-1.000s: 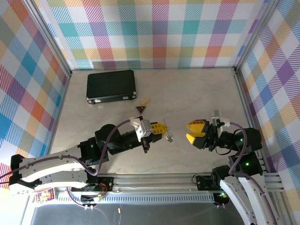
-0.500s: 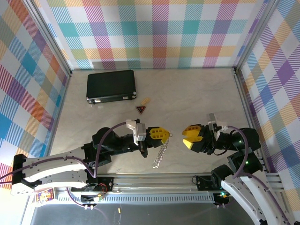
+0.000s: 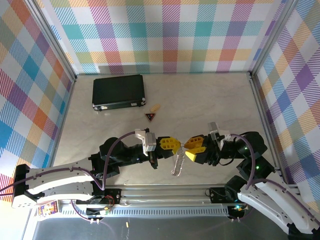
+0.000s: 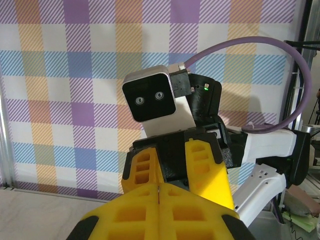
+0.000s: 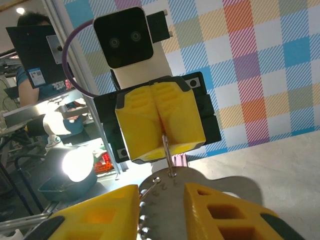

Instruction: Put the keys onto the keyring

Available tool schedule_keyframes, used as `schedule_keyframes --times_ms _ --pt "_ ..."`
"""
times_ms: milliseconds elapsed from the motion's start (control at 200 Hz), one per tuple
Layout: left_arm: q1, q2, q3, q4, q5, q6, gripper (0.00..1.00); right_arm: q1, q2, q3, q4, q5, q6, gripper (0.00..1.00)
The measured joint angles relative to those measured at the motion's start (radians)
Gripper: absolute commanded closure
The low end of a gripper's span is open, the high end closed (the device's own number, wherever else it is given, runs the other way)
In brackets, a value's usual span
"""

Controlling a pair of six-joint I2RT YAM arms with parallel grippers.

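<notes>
— Starting at the left claw point(image 3: 171, 144): how do its yellow fingers stand?

— Pressed together, tip against tip. The right wrist camera looks straight at that left claw point(image 5: 161, 125). A thin metal wire keyring point(image 5: 168, 155) is pinched in the seam between its fingers and hangs down from there. In the left wrist view its own fingers point(image 4: 135, 215) meet with no gap.

— And the keys?

— The pale silver-grey bunch of keys point(image 5: 165, 195), flat metal with a toothed edge, hangs from the lower end of that ring, just under the left claw's tips. Seen from above, the keys point(image 3: 176, 165) dangle below the spot where the two claws face each other.

— What about the right claw?

— The right claw point(image 3: 190, 149) points at the left one, tips very near tips. In its own wrist view the right claw point(image 5: 160, 210) has its yellow fingers spread, and the top of the bunch sits in the gap. Whether either finger touches the metal, I cannot tell.

— Anything farther out?

— Beyond the left claw, away from the arm bases, a small dark-red triangular trinket point(image 3: 149, 116) lies on the beige marbled table point(image 3: 210, 105). A tan piece point(image 3: 156, 107) lies just beside it. Farther again, off to the left claw's left, a flat black rectangular case point(image 3: 118, 91) lies near the plaid back wall point(image 3: 170, 35).
</notes>
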Motion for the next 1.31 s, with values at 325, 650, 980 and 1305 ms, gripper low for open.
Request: schedule_keyframes --times_ms 325,650,980,1305 --pt "0.000 -0.014 -0.021 -0.005 -0.002 -0.003 1.00 0.069 0.026 0.001 0.014 0.081 -0.035 0.83" --pt "0.000 -0.028 -0.027 -0.006 -0.008 -0.007 1.00 0.100 0.039 0.003 0.014 0.122 -0.063 0.91" --pt "0.000 -0.032 -0.027 -0.007 -0.008 -0.008 1.00 0.116 0.045 0.006 0.015 0.131 -0.068 0.90" --pt "0.000 -0.032 -0.027 -0.009 -0.007 -0.008 1.00 0.124 0.051 0.006 0.017 0.134 -0.067 0.86"
